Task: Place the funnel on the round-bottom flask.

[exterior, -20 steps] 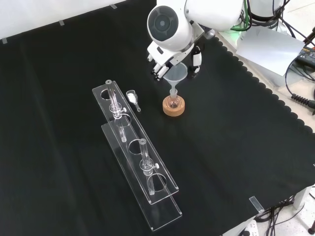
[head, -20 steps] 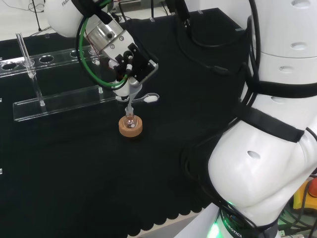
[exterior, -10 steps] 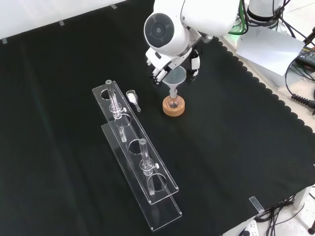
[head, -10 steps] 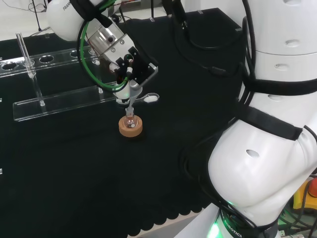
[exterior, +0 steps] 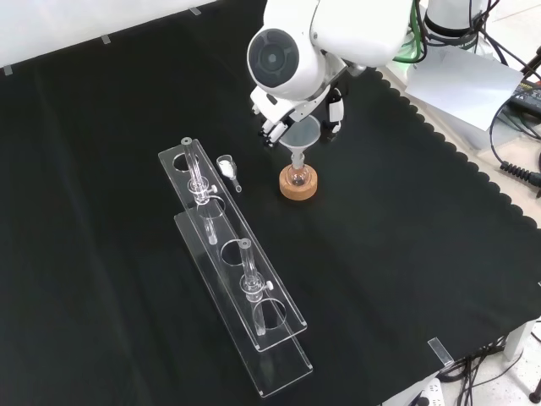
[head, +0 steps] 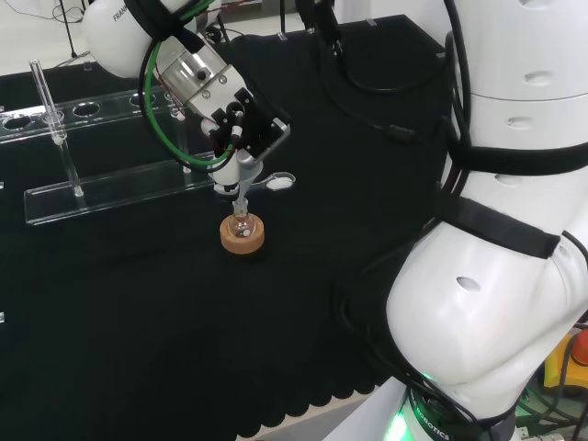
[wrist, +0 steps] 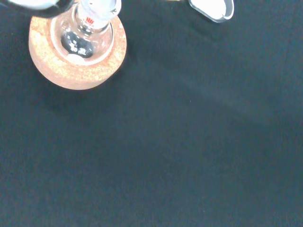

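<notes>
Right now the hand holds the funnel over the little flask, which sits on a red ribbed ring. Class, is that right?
Not quite. The hand does hold the funnel over the flask, but the ring is cork, not red and ribbed, as the front view shows.

black cloth (exterior: 101, 279) with a scalloped edge covers the bench, over pale floor (exterior: 34, 25).

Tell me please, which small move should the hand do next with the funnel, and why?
Probably open the hand and lift away. In the front view the funnel stands upright with its stem in the neck of the round-bottom flask on the cork ring, so it looks seated, though that is not certain.
</notes>
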You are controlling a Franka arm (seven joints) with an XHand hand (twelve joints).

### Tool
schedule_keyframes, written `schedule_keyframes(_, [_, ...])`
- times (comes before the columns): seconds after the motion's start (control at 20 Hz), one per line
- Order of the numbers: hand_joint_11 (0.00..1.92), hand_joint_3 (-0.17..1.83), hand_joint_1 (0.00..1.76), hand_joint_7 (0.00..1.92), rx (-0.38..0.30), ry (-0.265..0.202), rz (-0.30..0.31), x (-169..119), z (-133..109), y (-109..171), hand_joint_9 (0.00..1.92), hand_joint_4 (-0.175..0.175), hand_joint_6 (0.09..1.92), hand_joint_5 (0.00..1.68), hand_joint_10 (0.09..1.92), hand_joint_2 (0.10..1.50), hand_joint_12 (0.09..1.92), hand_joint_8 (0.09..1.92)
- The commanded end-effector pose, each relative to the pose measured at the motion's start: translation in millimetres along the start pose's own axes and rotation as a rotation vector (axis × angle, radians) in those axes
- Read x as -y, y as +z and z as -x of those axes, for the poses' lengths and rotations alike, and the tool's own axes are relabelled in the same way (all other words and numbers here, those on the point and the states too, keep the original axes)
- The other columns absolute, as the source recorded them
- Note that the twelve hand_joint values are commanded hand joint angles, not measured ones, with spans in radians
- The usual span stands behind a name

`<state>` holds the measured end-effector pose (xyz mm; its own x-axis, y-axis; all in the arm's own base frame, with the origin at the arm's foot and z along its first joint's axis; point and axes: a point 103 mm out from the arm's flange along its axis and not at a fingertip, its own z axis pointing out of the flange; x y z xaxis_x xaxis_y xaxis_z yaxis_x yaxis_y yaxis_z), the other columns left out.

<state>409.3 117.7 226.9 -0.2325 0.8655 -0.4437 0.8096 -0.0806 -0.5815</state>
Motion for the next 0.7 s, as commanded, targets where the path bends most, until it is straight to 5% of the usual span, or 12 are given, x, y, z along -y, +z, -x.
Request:
schedule_keyframes(0.05, [0.57,0.68,0.74,0.52,-0.007,-0.008,-0.046,-4.0,5.0,8.9,0.83,-0.042,0.43,0.39,0.41,0.66,1.27,0.63])
schedule_keyframes(0.3, [0.50,0.59,0.66,0.32,-0.018,-0.010,-0.057,-3.3,7.2,10.8,0.63,-0.056,0.11,0.32,0.57,0.63,1.30,0.69])
schedule_keyframes(0.7, [0.45,0.44,0.52,0.17,-0.030,-0.018,-0.028,4.2,6.8,7.3,0.50,-0.059,0.09,0.26,0.64,0.61,1.32,0.68])
